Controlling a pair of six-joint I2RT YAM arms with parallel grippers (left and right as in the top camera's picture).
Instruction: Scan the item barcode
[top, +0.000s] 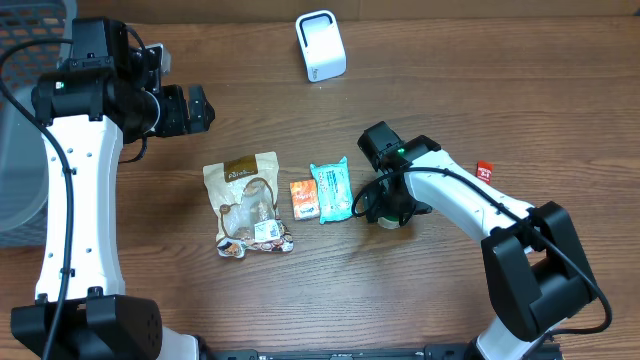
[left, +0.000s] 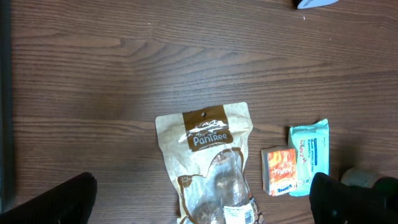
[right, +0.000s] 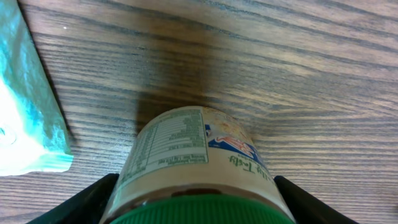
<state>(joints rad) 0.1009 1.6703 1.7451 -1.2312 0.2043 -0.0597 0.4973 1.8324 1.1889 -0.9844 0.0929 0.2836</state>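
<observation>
**Jar lies between the right fingers, lid toward the wrist**

The green-lidded jar (right: 193, 155) sits on the worktop (right: 298, 74) just beside a teal pack (top: 331, 190), its long axis running away from the right wrist. The right fingers (right: 93, 200) flank both its sides; whether they press it I cannot tell. The left fingers (left: 62, 199) are spread wide and empty, well apart from it. The white scanner (top: 320, 45) stands beyond.

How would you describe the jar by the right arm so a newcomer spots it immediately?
On the wooden table, find the row of packets in the middle and follow it rightward past the teal packet. Between the right gripper's jaws is the jar: the only round container, with a green lid and a printed nutrition label, unlike its flat neighbours.
</observation>
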